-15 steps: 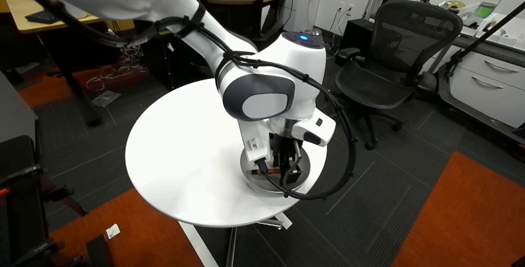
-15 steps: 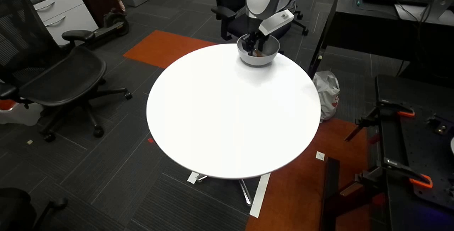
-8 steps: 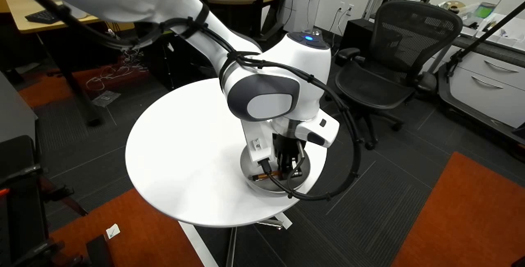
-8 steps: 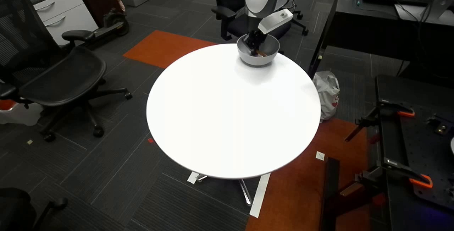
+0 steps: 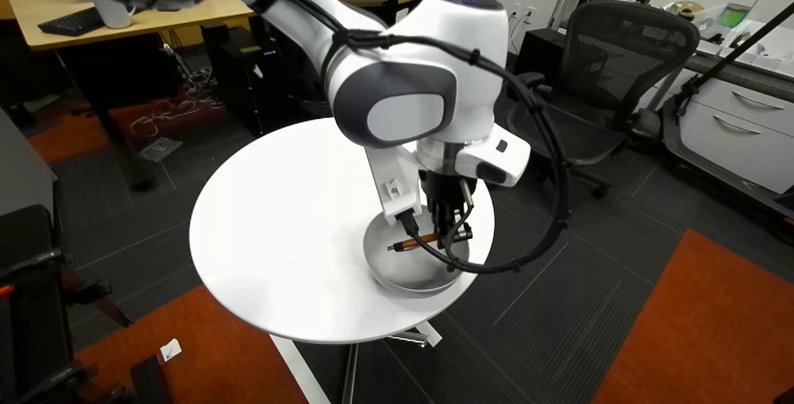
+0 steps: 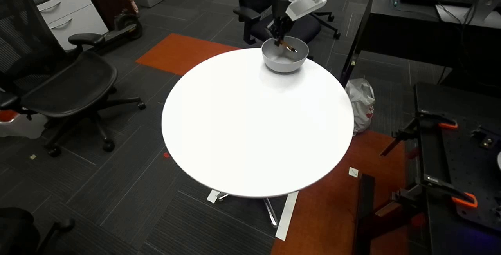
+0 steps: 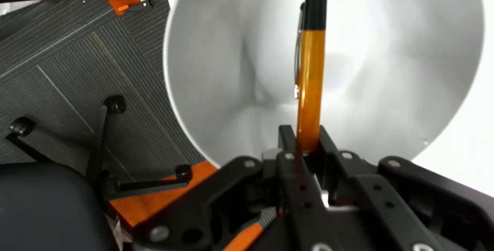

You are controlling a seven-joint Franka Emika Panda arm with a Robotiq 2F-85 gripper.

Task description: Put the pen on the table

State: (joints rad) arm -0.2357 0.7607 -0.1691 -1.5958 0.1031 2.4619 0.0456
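Observation:
My gripper (image 7: 307,137) is shut on the orange-brown pen (image 7: 312,69), which runs forward from between the fingertips with its black collar and metal end free. Much of the pen's length is clear of the fingers. In both exterior views the pen (image 5: 417,242) hangs above the floor of a grey bowl (image 5: 403,270), around rim height, its free end dipping slightly. The bowl (image 6: 282,65) stands near the edge of the round white table (image 6: 254,129). In an exterior view a cable crosses in front of the gripper (image 5: 443,242) and partly covers the pen.
A black mesh chair (image 5: 595,81) stands close beyond the table. A further dark chair (image 6: 285,31) is behind the bowl side. Black clamps with orange tips (image 6: 464,200) sit on a dark bench beside the table. The bowl's rim (image 7: 166,58) surrounds the space under the pen.
My gripper, low in the bowl a second ago, has shut on the pen and risen with it. The pen has come up off the bowl's floor. The bowl has stayed in place.

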